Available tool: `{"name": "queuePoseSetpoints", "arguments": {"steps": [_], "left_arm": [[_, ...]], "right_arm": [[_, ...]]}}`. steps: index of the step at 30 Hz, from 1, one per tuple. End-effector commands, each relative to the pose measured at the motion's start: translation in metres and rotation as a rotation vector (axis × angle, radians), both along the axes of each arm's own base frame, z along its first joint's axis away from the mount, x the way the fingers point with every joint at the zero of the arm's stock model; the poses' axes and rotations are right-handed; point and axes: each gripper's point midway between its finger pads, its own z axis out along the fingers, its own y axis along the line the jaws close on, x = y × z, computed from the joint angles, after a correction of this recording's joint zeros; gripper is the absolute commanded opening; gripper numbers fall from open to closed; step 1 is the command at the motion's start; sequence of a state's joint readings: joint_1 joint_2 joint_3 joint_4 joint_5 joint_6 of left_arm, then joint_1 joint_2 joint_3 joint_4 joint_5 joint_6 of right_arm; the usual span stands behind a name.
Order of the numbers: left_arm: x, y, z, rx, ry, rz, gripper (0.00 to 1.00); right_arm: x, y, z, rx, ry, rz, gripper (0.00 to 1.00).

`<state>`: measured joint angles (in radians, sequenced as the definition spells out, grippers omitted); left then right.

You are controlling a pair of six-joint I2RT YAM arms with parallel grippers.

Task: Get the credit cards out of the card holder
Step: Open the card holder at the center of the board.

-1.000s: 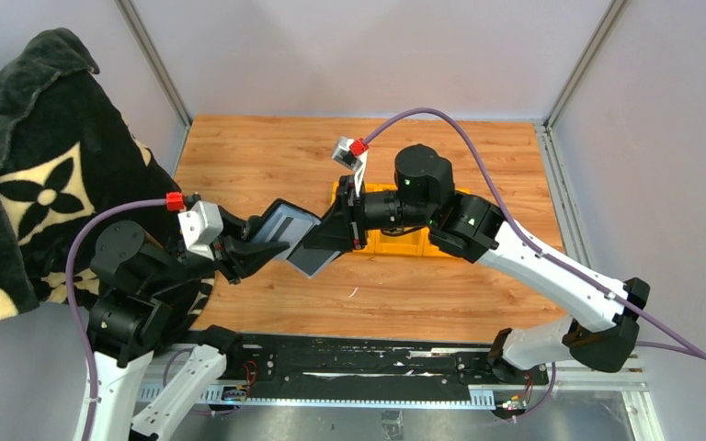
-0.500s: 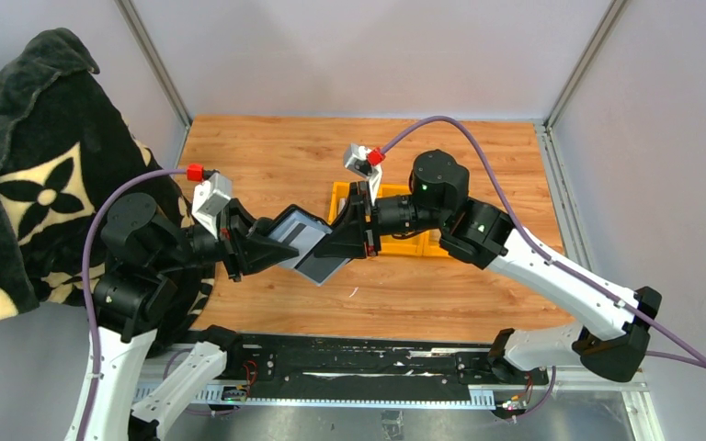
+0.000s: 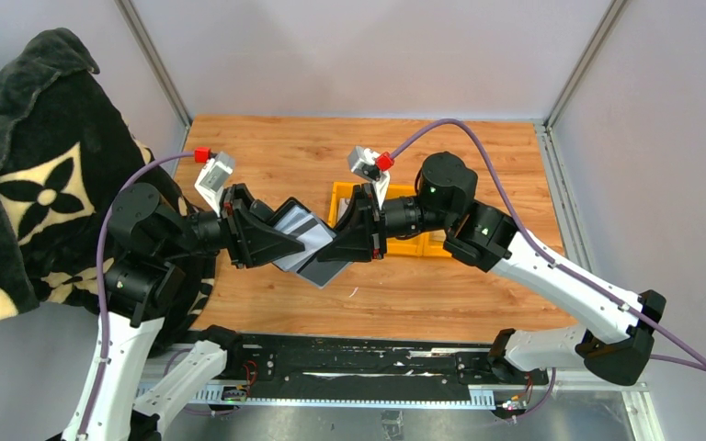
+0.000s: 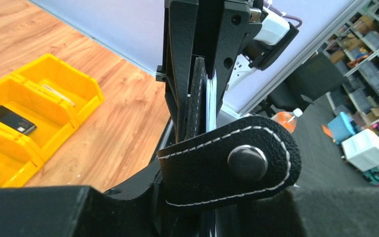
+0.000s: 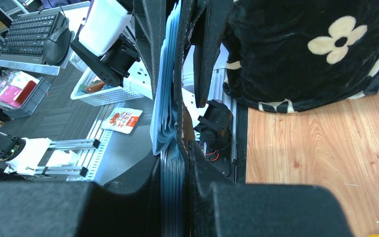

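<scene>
The black card holder (image 3: 324,270) hangs above the table between the two arms. Silvery credit cards (image 3: 300,227) fan out of it. My right gripper (image 3: 338,246) is shut on the holder, and the right wrist view shows the stacked card edges (image 5: 170,98) and the leather (image 5: 184,116) pressed between its fingers (image 5: 256,207). My left gripper (image 3: 285,242) straddles the other end. One finger (image 5: 148,44) lies against the cards, while a thin gap shows beside the other. The strap tab (image 4: 227,165) with its snap crosses the left wrist view.
A yellow divided bin (image 3: 415,244) sits on the wooden table behind the right gripper, and a small black block (image 4: 11,120) lies in one compartment. A black blanket with cream flowers (image 3: 28,165) is draped at the left. Metal posts frame the table.
The left gripper has swung up and shifted slightly right, and a bit more of the cards shows between the grippers. The right arm has shifted slightly right with the holder.
</scene>
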<state>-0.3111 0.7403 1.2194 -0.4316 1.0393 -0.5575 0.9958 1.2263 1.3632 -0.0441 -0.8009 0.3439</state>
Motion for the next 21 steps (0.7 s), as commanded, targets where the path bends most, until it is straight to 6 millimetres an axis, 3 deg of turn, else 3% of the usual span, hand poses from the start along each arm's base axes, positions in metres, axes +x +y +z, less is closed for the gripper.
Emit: {"name": "queuePoseSetpoints", "arguments": {"steps": [1, 6, 10, 14, 21], "left_arm": [[0.019, -0.003, 0.003, -0.036, 0.035, 0.053, 0.35], [0.018, -0.003, 0.003, -0.052, 0.064, 0.045, 0.32], [0.018, -0.004, 0.003, -0.071, 0.101, 0.034, 0.46], [0.02, -0.005, -0.004, -0.068, 0.124, 0.027, 0.48], [0.018, -0.007, -0.003, -0.069, 0.124, -0.002, 0.29]], "right_arm": [[-0.022, -0.005, 0.003, 0.021, -0.023, 0.108, 0.0], [-0.021, -0.007, 0.004, 0.019, -0.022, 0.096, 0.0], [-0.013, -0.007, 0.007, 0.022, -0.012, 0.062, 0.0], [-0.009, -0.006, 0.009, 0.018, 0.013, 0.049, 0.0], [-0.001, -0.011, 0.007, 0.004, 0.043, 0.018, 0.0]]}}
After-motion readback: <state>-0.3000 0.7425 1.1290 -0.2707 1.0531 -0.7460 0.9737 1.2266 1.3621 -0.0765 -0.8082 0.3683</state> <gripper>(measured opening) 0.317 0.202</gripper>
